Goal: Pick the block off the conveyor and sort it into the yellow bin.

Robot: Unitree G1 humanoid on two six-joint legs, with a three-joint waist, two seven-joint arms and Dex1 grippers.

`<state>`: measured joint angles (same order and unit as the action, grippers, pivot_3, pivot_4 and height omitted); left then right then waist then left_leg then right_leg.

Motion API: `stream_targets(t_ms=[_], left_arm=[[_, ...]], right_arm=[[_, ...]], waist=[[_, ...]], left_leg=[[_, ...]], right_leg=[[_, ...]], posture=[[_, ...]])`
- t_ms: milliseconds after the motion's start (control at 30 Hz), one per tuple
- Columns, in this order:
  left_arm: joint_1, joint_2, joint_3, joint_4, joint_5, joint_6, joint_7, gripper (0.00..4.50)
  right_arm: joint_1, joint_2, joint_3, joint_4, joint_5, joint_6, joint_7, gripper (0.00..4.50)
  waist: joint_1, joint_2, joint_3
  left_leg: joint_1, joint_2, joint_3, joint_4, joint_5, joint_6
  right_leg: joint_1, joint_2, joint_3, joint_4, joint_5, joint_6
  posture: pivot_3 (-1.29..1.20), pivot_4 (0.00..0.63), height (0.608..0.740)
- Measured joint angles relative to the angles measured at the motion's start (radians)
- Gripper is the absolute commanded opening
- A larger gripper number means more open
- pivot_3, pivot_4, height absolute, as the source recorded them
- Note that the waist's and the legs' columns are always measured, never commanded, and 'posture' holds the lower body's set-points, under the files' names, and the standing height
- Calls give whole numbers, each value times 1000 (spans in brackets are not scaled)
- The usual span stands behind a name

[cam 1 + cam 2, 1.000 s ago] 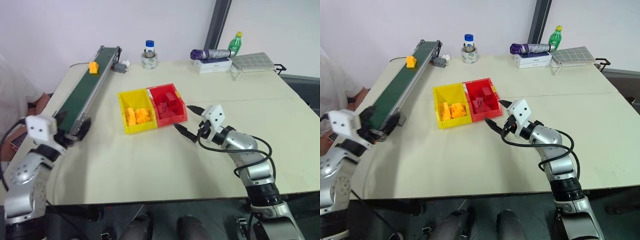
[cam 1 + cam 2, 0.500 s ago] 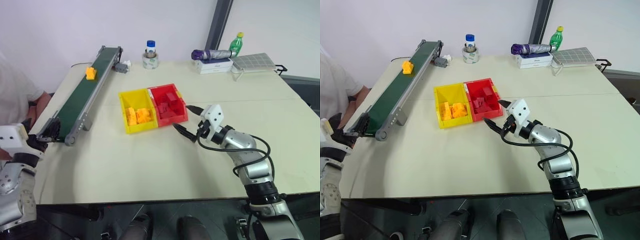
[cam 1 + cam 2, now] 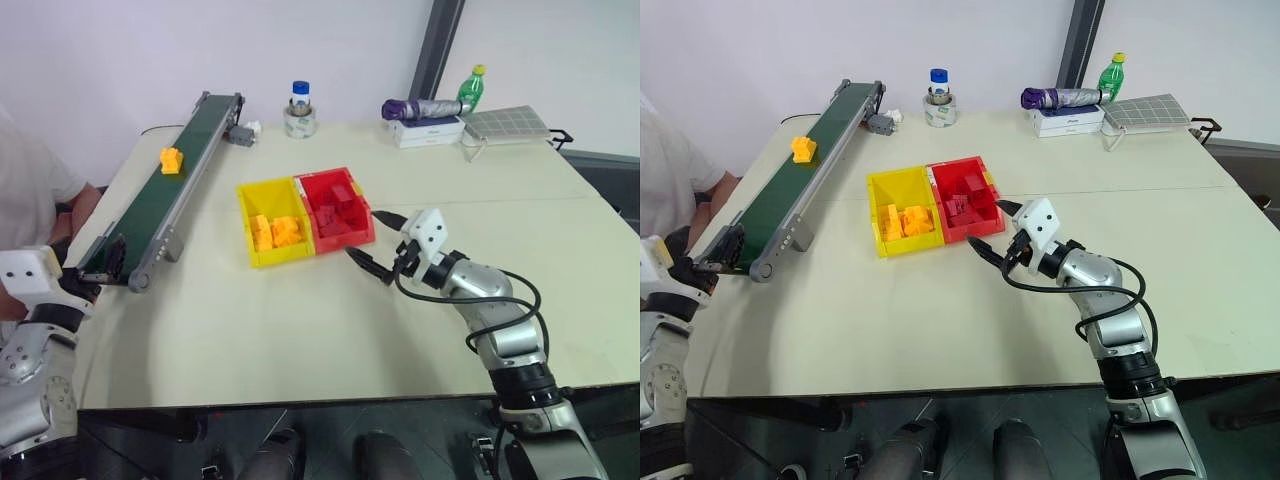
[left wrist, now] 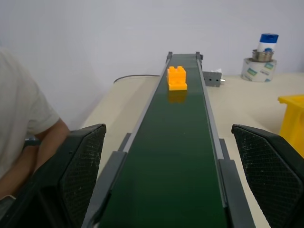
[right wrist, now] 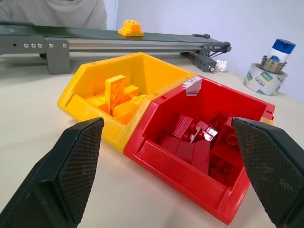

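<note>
Now I wait: left pincer (image 4: 166, 190) wide open and empty at the conveyor's (image 3: 150, 200) near end, the block (image 3: 171, 160) far up the belt. Next, close on it and carry it to the yellow bin (image 3: 262, 196).

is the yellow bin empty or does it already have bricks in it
Not empty. The yellow bin already holds several yellow-orange bricks, heaped toward its near end; the far end looks bare.

Nothing is standing on the conveyor (image 3: 160, 196) between the block (image 3: 171, 160) and the left gripper (image 4: 171, 180), whose jaws are gaping wide.
</note>
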<state>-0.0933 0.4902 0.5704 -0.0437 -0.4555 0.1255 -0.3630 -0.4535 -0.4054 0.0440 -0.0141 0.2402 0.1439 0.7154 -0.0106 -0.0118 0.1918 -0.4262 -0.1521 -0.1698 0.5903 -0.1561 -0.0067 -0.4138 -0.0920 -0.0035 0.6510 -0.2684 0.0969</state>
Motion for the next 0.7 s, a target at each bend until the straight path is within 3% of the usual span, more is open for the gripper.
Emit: stream_targets(t_ms=[433,700], left_arm=[[-69,6,-23,11,25,40,34,4476],[-236,99,-86,75,51,242,91,4476]], right_arm=[[0,1,1,0,0,0,0,4500],[2,9,6,-1,0,0,-5,4500]], waist=[[0,0,0],[1,0,0]], left_leg=[[0,1,0,0,0,0],[0,1,0,0,0,0]], right_leg=[[0,1,0,0,0,0],[0,2,0,0,2,2]], posture=[[0,150,740],[0,150,740]])
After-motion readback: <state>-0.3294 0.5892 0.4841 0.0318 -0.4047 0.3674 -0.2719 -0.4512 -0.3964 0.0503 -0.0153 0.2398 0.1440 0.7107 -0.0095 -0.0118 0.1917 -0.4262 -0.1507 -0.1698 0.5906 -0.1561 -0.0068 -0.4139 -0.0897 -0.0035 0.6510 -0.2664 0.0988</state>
